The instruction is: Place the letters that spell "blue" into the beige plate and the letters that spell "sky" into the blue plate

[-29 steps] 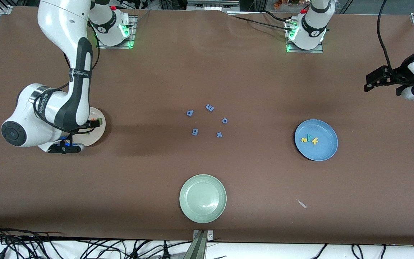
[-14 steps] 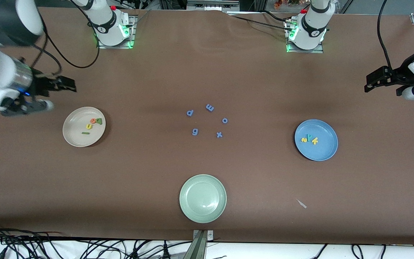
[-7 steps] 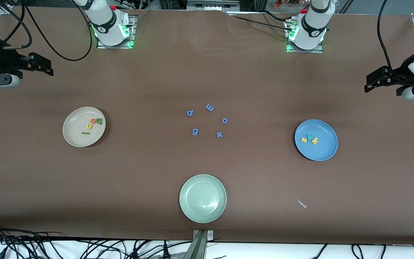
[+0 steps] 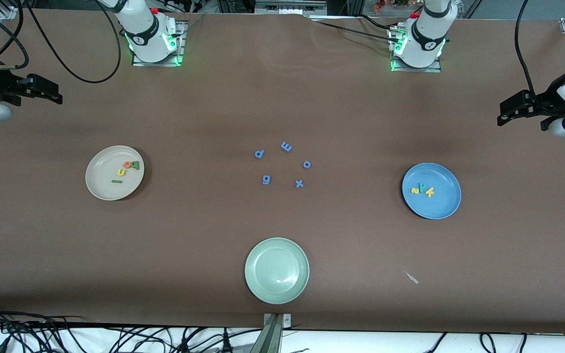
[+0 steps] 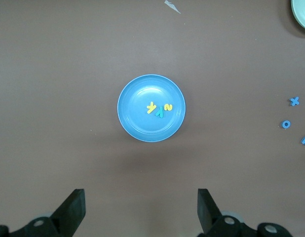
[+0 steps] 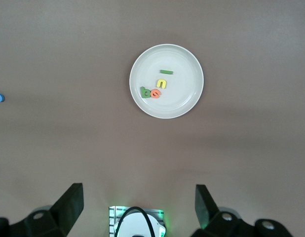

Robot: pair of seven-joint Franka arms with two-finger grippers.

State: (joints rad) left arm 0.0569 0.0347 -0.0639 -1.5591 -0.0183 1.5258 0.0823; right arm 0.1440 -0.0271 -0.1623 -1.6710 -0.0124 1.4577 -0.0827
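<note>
The beige plate [image 4: 100, 177] holds the orange e [image 4: 127, 164], dark green b [image 4: 136, 165], yellow u [image 4: 121, 172] and green l [image 4: 116, 181]. In the blue plate [image 4: 435, 206] lie the yellow s [image 4: 414, 190], teal y [image 4: 422, 187] and yellow k [image 4: 429, 192]. My right gripper [image 4: 51, 93] hangs open and empty high over the right arm's end of the table, looking down on the beige plate [image 6: 184, 96]. My left gripper [image 4: 507, 111] waits open and empty over the left arm's end, above the blue plate [image 5: 137, 111].
Several blue-violet letters [image 4: 286, 146] lie scattered mid-table. A pale green plate [image 4: 276, 270] sits nearer the front camera. A small pale scrap [image 4: 411, 277] lies near the front edge.
My right arm rose from over the beige plate and drew back toward the table's end, uncovering the four letters in it. The left arm stayed still.
</note>
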